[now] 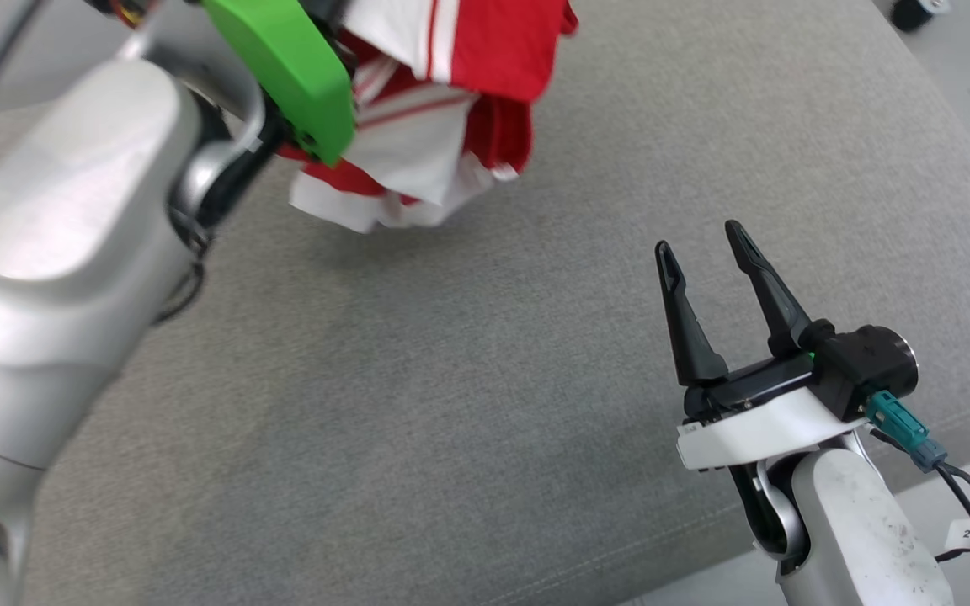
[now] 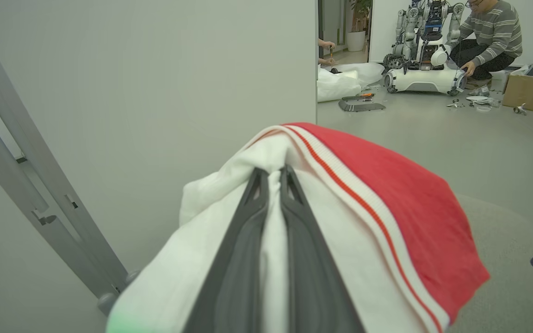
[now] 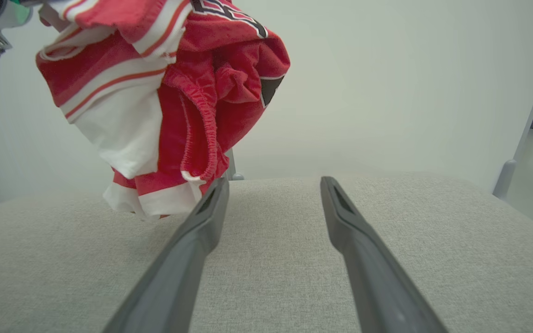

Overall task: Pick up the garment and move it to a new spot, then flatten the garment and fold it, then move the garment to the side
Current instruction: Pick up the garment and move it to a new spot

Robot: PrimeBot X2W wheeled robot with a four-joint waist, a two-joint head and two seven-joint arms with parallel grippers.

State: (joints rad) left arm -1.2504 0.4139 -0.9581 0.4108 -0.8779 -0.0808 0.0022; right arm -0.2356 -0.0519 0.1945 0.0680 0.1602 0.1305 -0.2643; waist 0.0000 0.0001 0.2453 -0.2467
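Head view: garment (image 1: 439,118) hangs above wide cushion (image 1: 451,396).

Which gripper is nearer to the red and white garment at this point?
Left. The left gripper is shut on the garment, holding it bunched over the grey cushion. The right gripper stands open and empty, apart from the cloth, off to its right in the head view.

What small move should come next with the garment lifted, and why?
Probably lower the left hand to lay the garment on the grey cushion: it hangs bunched from that shut hand, over the surface, and the right hand is open nearby.
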